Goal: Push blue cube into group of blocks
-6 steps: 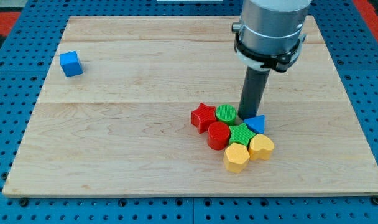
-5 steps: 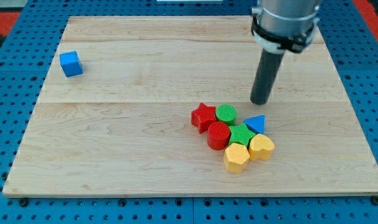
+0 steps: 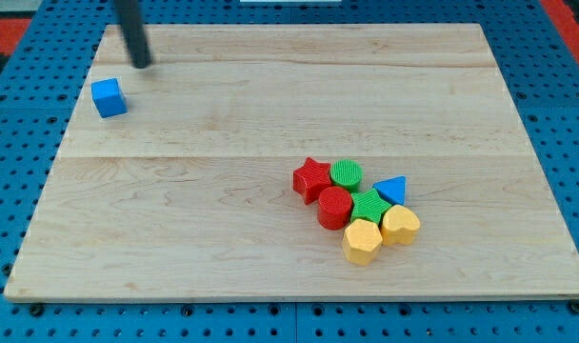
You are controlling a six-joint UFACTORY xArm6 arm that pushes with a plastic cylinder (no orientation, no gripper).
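Observation:
The blue cube (image 3: 109, 97) sits alone near the view's upper left of the wooden board (image 3: 223, 210). My tip (image 3: 140, 65) is just above and to the right of the cube, not touching it. The group of blocks lies at the view's lower right: a red star (image 3: 311, 178), a green cylinder (image 3: 347, 173), a blue triangle (image 3: 392, 189), a red cylinder (image 3: 334, 208), a green block (image 3: 369, 206), a yellow hexagon (image 3: 362, 241) and a yellow heart (image 3: 400, 225). They touch one another.
The board lies on a blue pegboard (image 3: 13, 191) that shows on all sides. A red area (image 3: 4, 38) shows at the view's top left corner.
My tip has moved from beside the group, near the blue triangle, far to the view's left, to just above and right of the blue cube. No block has moved.

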